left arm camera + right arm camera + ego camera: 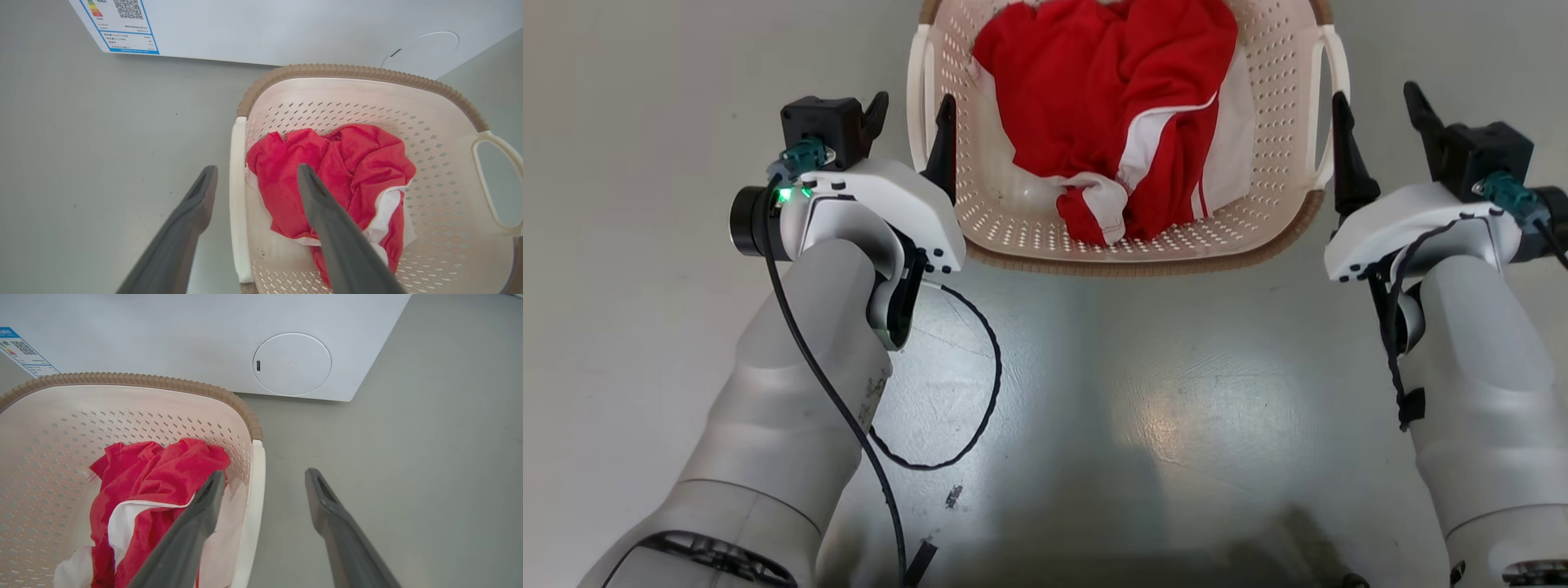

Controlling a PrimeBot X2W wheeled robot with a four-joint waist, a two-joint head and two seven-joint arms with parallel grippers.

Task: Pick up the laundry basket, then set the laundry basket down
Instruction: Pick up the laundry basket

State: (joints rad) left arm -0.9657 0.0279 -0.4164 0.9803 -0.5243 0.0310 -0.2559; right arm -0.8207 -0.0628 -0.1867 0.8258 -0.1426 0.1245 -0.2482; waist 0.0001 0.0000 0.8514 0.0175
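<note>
Left gripper (912, 106) (257, 168): 2 dark fingers spread wide, pinching nothing. Its outer finger is over bare floor (1135, 392). Its inner finger reaches over the basket wall, above the clothes. The white left handle (920, 90) (238, 196) runs between the 2 fingers; can't tell if either finger touches it. A black cable (980, 384) loops on the floor behind this gripper's wrist.

The laundry basket (1127, 263) (355, 71) (122, 379) stands on the floor between the 2 grippers, with 1 side handle at each. It is cream with a perforated wall and a brown woven-look rim. Inside is a crumpled red garment (1111, 90) (347, 163) (163, 473) with white trim, just ahead of both inner fingers. Ahead of the fingertips, past the basket's far rim, is a white washing machine (286, 28) (163, 335). It has an energy label (122, 24) (24, 353) ahead-left of the left gripper and a round cover (291, 364) straight ahead of the right gripper.

Right gripper (1376, 94) (265, 473): fingers also spread wide, holding nothing. Its inner finger is over the basket interior beside the garment and its outer finger is over bare floor. The white right handle (1327, 106) (255, 506) sits between them in the wrist view; contact can't be told.
</note>
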